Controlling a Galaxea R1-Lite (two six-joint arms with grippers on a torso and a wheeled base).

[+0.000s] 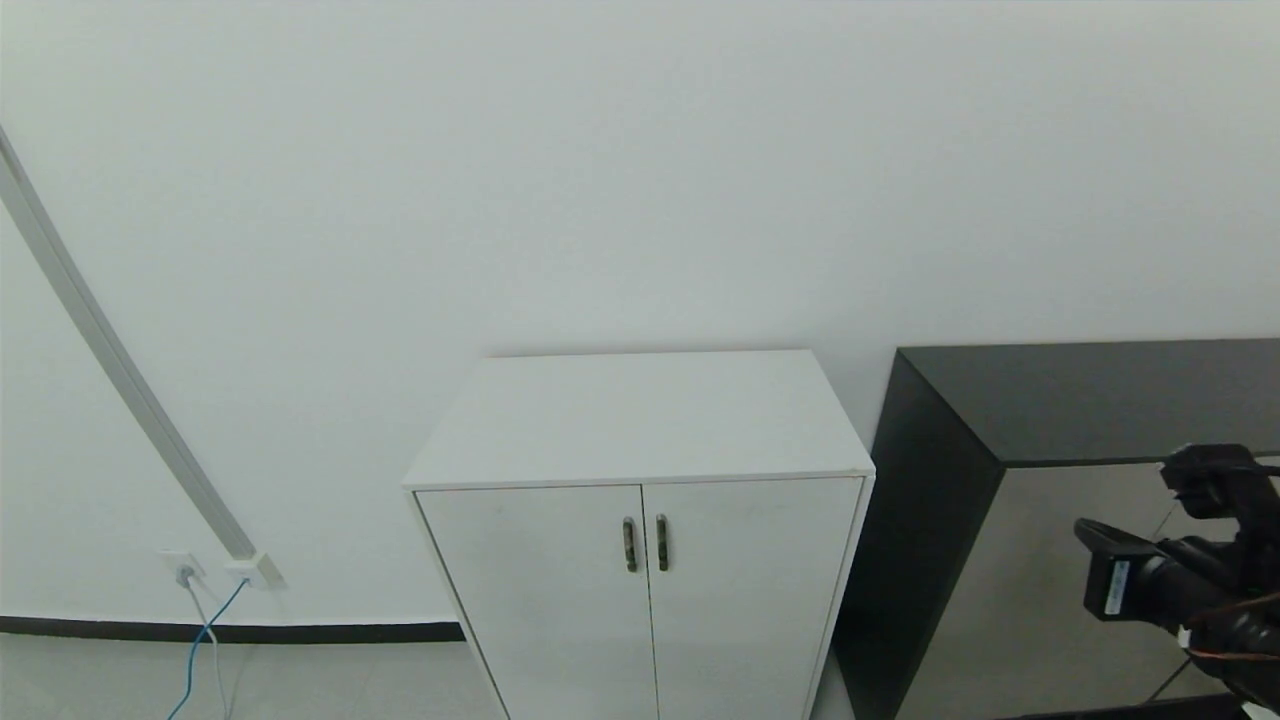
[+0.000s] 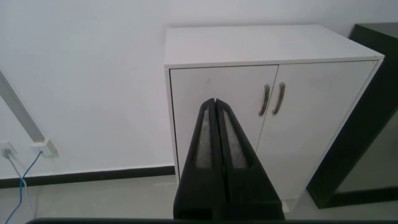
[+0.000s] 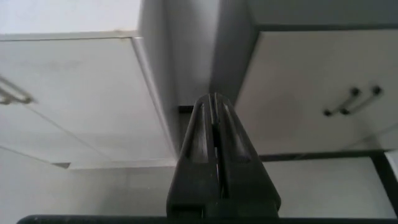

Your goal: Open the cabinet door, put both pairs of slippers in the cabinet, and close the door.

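Note:
The white cabinet stands against the wall with both doors shut. Its two vertical handles meet at the middle seam. In the left wrist view my left gripper is shut with nothing in it, held some way in front of the left door, left of the handles. My right gripper is also shut and holds nothing. It faces the narrow gap between the white cabinet's side and the neighbouring unit. My right arm shows at the right edge of the head view.
A black unit with a pale front stands right of the cabinet, almost touching it. At the lower left are wall sockets with a blue cable hanging to the floor. A slanted cable duct runs up the wall.

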